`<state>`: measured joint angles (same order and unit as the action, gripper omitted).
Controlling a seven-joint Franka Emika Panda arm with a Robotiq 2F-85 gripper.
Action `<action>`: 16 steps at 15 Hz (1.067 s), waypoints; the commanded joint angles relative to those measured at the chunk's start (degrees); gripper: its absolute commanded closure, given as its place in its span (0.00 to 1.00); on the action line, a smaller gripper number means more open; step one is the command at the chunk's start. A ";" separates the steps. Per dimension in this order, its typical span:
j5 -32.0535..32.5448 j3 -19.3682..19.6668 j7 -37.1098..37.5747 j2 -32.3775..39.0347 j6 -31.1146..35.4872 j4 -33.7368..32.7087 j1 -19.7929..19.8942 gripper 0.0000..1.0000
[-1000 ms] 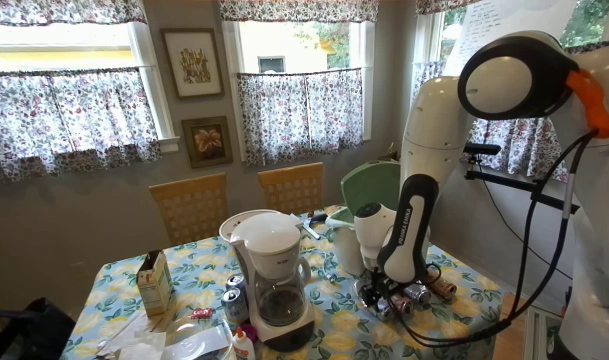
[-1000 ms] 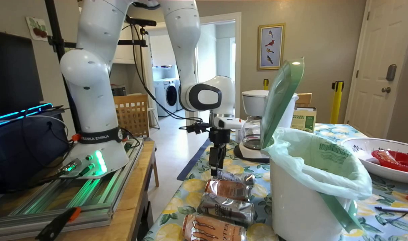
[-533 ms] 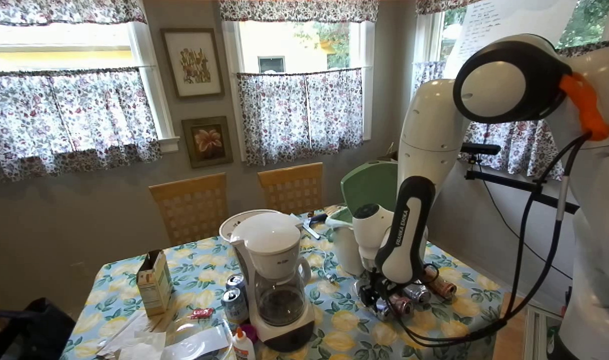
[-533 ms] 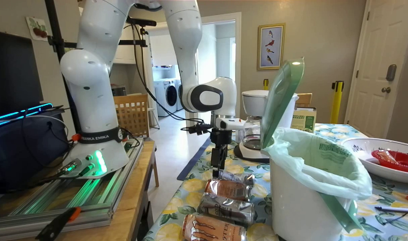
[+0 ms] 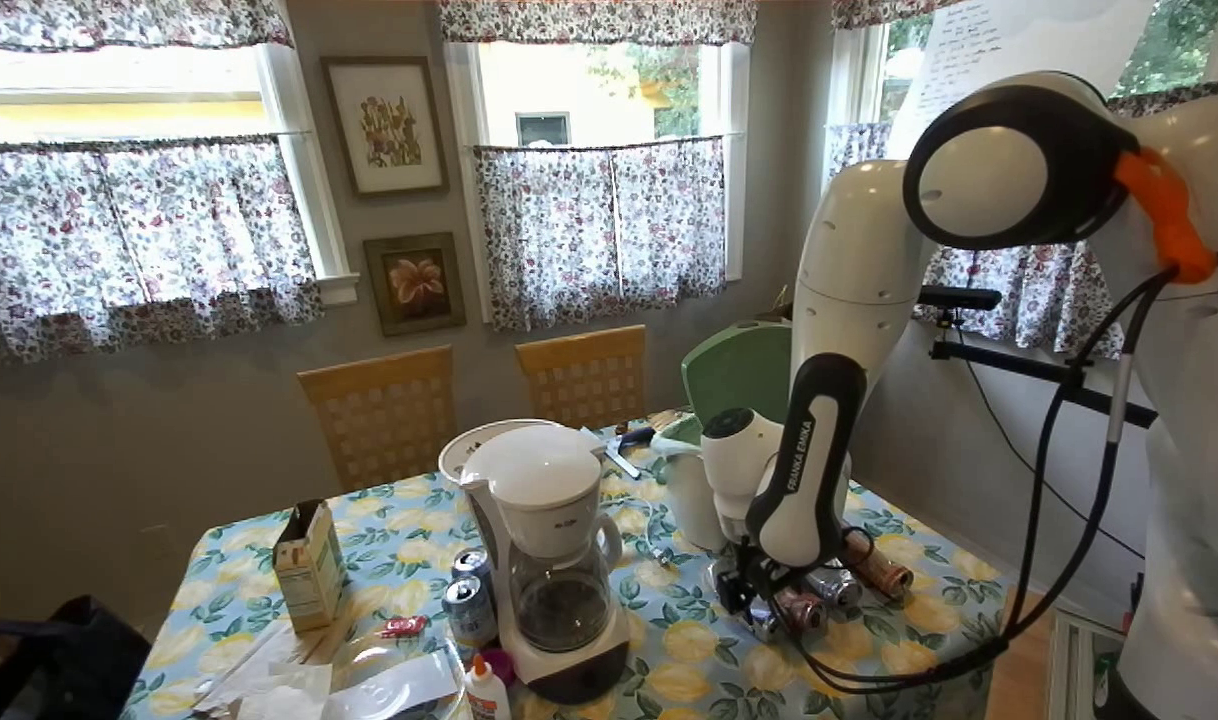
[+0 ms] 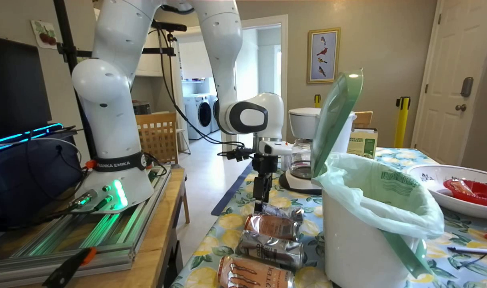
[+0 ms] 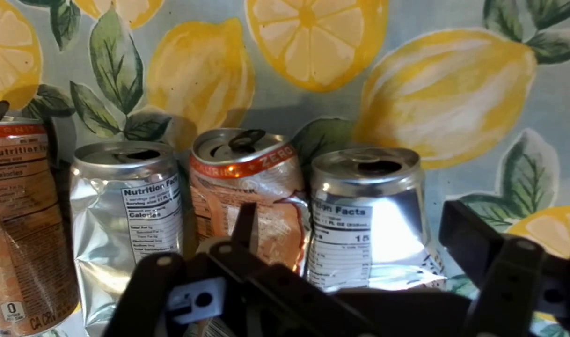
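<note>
Hand state: my gripper [image 7: 349, 221] is spread; its 2 fingers [image 7: 467, 229] stand apart and clamp nothing. The nearest item, a creased silver can [image 7: 374, 220], lies on its side on the tablecloth [image 7: 308, 47], framed between the fingertips in the wrist view. Contact with it cannot be confirmed. In a row beside it, also on their sides: a crumpled orange can [image 7: 271, 201], a 2nd silver can [image 7: 121, 224] and a 2nd orange can [image 7: 23, 224].

Possible faults and causes:
1. Finger collision. In the wrist view, 1 finger overlaps the crumpled orange can; a small sideways error could shove it.
2. Rolling. The cans are round; an off-centre touch could turn the silver can out of line.
3. Crushing. The walls look thin and creased; excess force would collapse them further.
4. Leakage. The mouth is open; any liquid inside, which I cannot see, could drip on tilting.
5. Lid strike. A green lid [image 6: 335, 120] stands raised near my arm [image 6: 249, 116]; a wide swing could hit it.

Surface and room: the tablecloth has a lemon print. It carries a white bin [image 6: 359, 244] with a pale green liner [image 6: 363, 188] just beside the cans, a coffee maker [image 5: 544, 520], 2 upright cans [image 5: 469, 605] next to that, a box [image 5: 309, 575] and a white bowl [image 6: 429, 174]. In exterior views, 2 wooden chairs [image 5: 581, 380] stand by floral curtains [image 5: 599, 235] and a washing machine [image 6: 195, 120] shows beyond a doorway [image 6: 284, 52].
</note>
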<state>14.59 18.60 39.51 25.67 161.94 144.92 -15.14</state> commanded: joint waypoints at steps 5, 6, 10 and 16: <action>-3.44 -2.94 -3.16 1.42 -4.11 -2.84 2.08 0.00; -3.82 -3.35 -3.33 1.41 -4.77 -3.10 2.38 0.00; -4.91 -4.50 -3.78 1.61 -6.27 -3.81 3.50 0.26; -5.06 -4.93 -3.42 1.84 -7.16 -4.55 4.04 0.54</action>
<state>11.35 14.62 37.68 26.38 156.28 142.03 -11.94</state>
